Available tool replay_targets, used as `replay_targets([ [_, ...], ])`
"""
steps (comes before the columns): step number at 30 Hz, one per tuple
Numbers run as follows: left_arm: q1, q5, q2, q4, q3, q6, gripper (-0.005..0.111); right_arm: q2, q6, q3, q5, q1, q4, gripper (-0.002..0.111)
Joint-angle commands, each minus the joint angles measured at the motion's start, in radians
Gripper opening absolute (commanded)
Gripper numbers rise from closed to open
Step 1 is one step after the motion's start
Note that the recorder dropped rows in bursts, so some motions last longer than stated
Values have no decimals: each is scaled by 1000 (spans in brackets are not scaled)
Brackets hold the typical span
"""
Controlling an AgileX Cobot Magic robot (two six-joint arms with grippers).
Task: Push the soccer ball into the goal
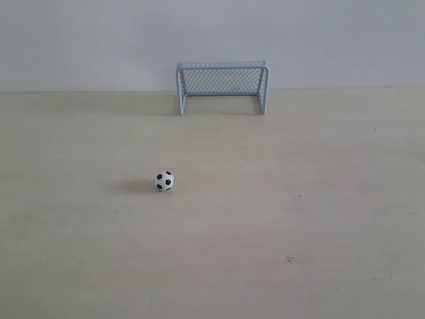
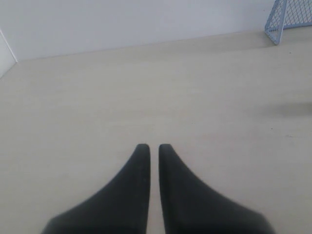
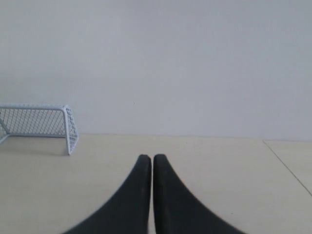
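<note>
The soccer ball (image 1: pixel 165 181), small and white with black patches, rests on the pale table left of centre in the exterior view. The goal (image 1: pixel 222 87), pale blue-grey with mesh netting, stands at the back against the wall, its mouth facing the front. Neither arm shows in the exterior view. A corner of the goal (image 2: pixel 287 19) shows in the left wrist view, where my left gripper (image 2: pixel 150 147) is shut and empty above bare table. The goal (image 3: pixel 41 124) also shows in the right wrist view, beyond my shut, empty right gripper (image 3: pixel 151 158). Both wrist views miss the ball.
The pale wooden table (image 1: pixel 299 219) ends at a white wall (image 1: pixel 80 40) behind the goal. A table edge line (image 3: pixel 287 165) runs across one corner of the right wrist view.
</note>
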Motion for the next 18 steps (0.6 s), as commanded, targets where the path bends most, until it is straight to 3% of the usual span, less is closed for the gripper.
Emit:
replay_targets([
  [1, -8, -3, 6, 0, -4, -9, 6, 47, 25, -31, -76, -3, -1, 0],
  [7, -8, -3, 6, 0, -4, -9, 6, 46, 25, -38, -250, -3, -1, 0],
  [18, -8, -3, 6, 0, -4, -9, 6, 47, 9, -46, -168, -3, -4, 0],
])
